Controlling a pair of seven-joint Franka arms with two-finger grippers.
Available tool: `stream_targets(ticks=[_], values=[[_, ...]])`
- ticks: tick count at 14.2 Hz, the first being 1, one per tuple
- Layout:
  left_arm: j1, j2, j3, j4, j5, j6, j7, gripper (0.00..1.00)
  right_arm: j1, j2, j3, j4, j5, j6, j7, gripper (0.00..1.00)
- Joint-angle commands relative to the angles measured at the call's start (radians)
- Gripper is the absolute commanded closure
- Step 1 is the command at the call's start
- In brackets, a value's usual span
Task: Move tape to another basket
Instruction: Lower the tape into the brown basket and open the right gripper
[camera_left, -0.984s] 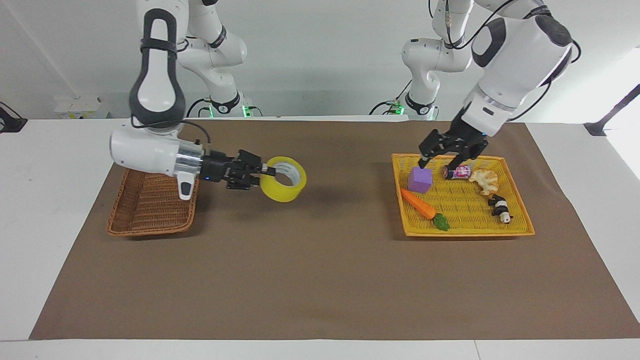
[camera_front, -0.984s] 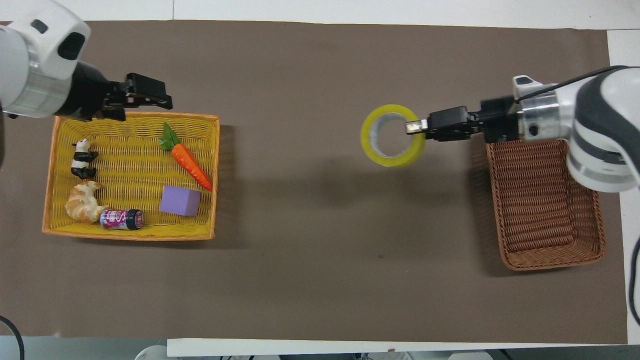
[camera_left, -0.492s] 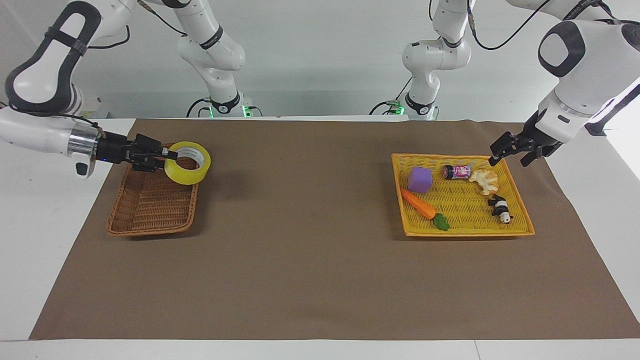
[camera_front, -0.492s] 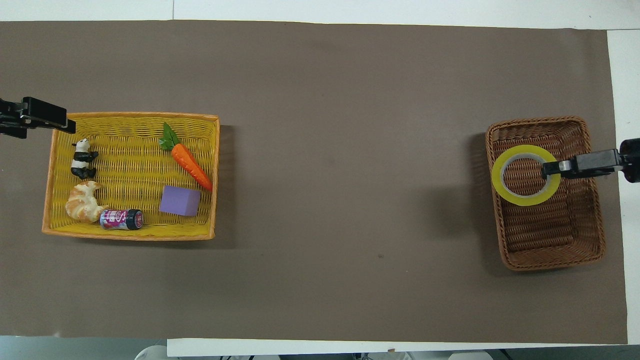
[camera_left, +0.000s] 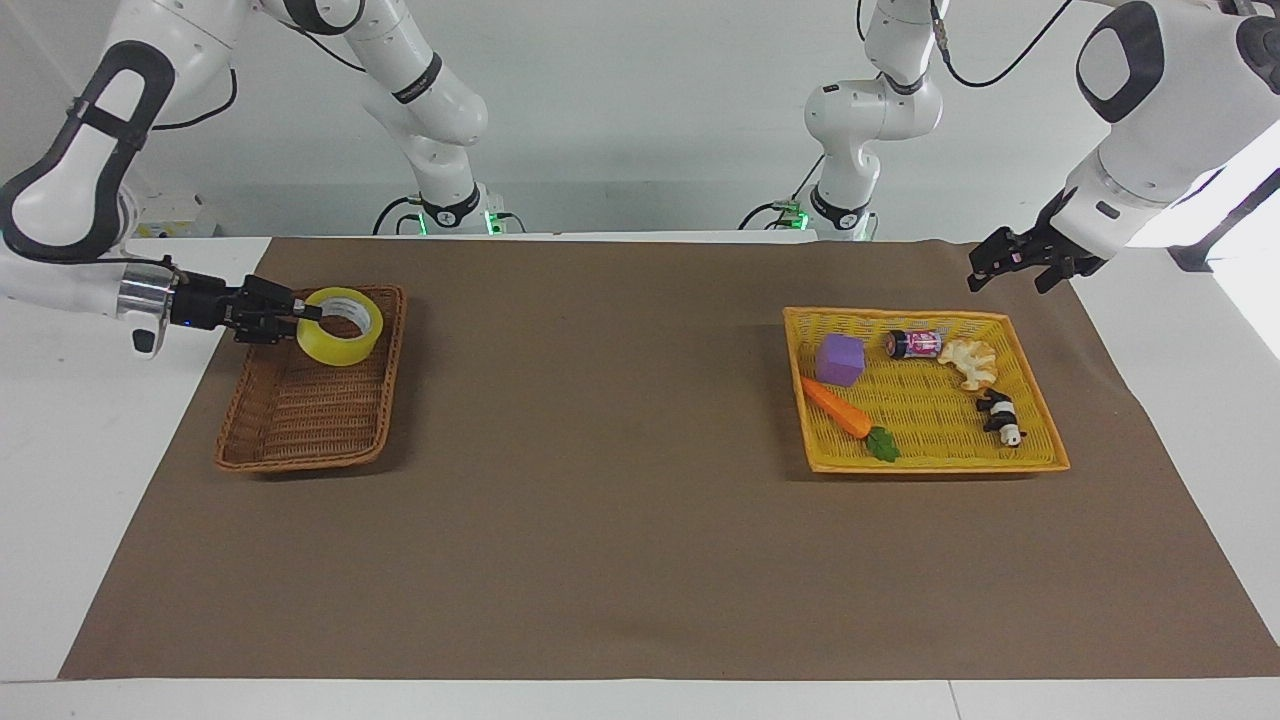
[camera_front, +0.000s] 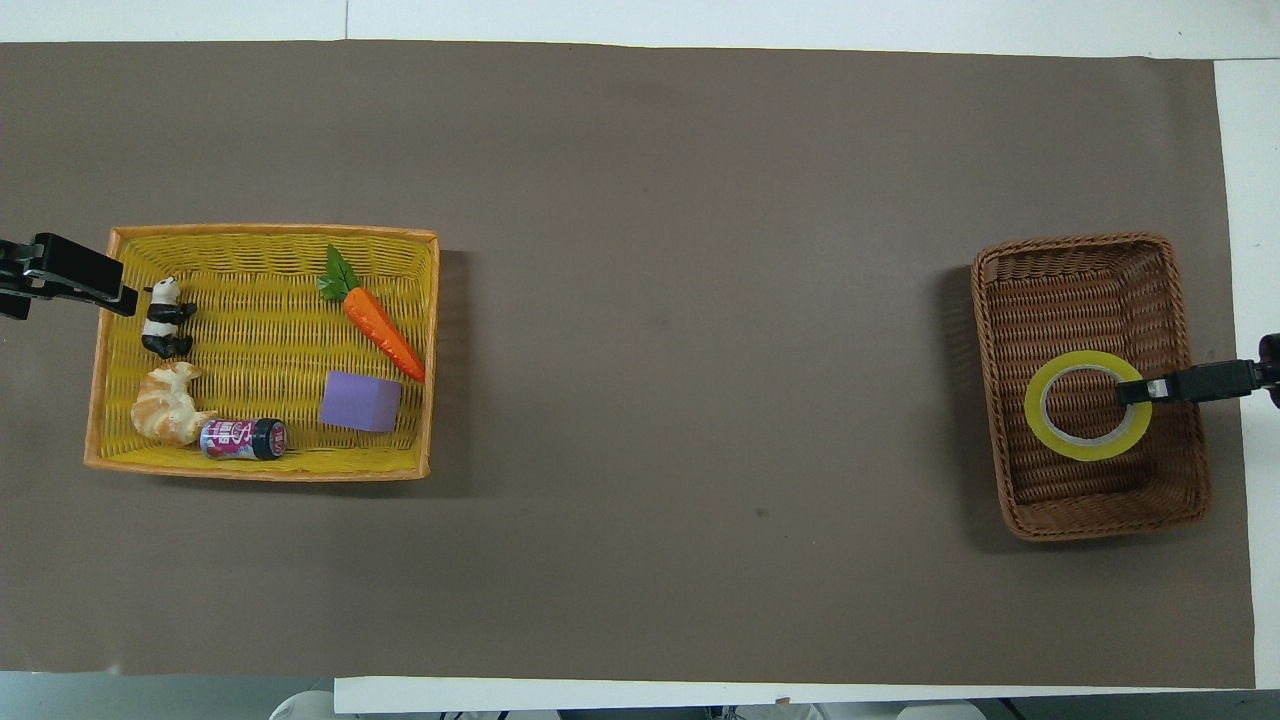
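Note:
The tape (camera_left: 340, 346), a yellow roll with a white core, hangs from my right gripper (camera_left: 308, 313), which is shut across its width with one finger on each flat side. The roll is low over the inside of the brown wicker basket (camera_left: 296, 461) at the right arm's end of the table; I cannot tell whether it touches the bottom. In the overhead view the tape (camera_front: 1087, 450) lies within the basket's outline (camera_front: 1075, 270), with the right gripper (camera_front: 1135, 392) reaching in from the side. My left gripper (camera_left: 1006, 282) is open and empty, up in the air beside the yellow basket.
The yellow woven basket (camera_left: 930, 463) at the left arm's end holds a purple block (camera_left: 838, 360), a carrot (camera_left: 838, 412), a small can (camera_left: 914, 344), a croissant (camera_left: 968, 362) and a panda figure (camera_left: 1000, 416). A brown mat (camera_left: 620, 480) covers the table.
My right gripper carried the tape from over the mat to over the brown basket and lowered it. My left gripper drew away from the yellow basket toward the table's end.

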Motion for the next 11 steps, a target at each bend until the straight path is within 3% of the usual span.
stream_targets(ticks=[1,4,8,9,10,11], values=[[-0.003,-0.004,0.001,0.0,0.024,-0.007,-0.003,0.0,-0.025,0.015,0.015,0.006,-0.03,0.007,-0.051,1.0],[-0.001,-0.003,0.001,-0.001,0.024,-0.005,-0.006,0.0,-0.04,0.067,0.015,0.004,-0.038,0.037,-0.132,1.0],[0.005,-0.004,0.004,-0.001,0.024,-0.005,-0.006,0.0,-0.04,0.067,0.015,-0.011,-0.067,0.077,-0.155,1.0],[0.005,-0.004,0.004,-0.001,0.024,-0.005,-0.006,0.0,-0.04,0.067,0.015,-0.011,-0.069,0.079,-0.157,0.89],[0.005,-0.004,0.004,-0.001,0.024,-0.005,-0.006,0.0,-0.04,0.067,0.015,-0.011,-0.07,0.079,-0.157,0.65],[0.003,-0.003,0.004,-0.001,0.024,-0.005,-0.006,0.0,-0.037,0.067,0.015,-0.01,-0.072,0.08,-0.159,0.21]])
